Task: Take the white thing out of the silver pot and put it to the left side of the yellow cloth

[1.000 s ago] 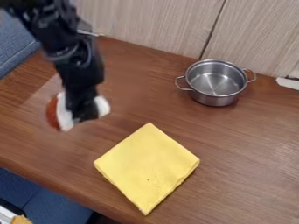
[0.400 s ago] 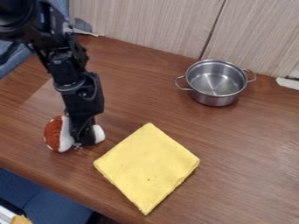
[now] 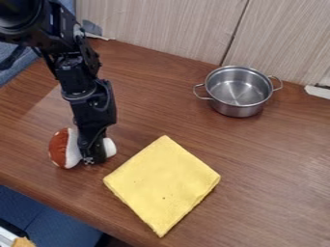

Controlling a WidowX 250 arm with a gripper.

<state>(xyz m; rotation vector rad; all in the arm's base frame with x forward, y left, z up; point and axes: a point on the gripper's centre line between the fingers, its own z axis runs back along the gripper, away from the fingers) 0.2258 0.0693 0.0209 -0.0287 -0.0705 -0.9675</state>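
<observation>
My gripper (image 3: 92,161) is low over the table at the left, just left of the yellow cloth's (image 3: 163,185) upper left side. It is opening around the white thing (image 3: 73,150), a soft toy with a reddish-brown, white-dotted cap on its left end and a white end poking out at the right. The middle of the toy is hidden behind the gripper. Toward the back right stands the silver pot (image 3: 238,91), upright, with nothing inside.
Wood-grain panels (image 3: 174,24) rise along the table's back edge. The table's front edge (image 3: 61,211) slants down from the left, with blue seating below it. A white object (image 3: 318,91) lies at the right edge.
Over the past second my gripper has come down with the toy to the table surface, left of the cloth. Since the last earlier frame the toy has barely moved. Pot and cloth stayed still.
</observation>
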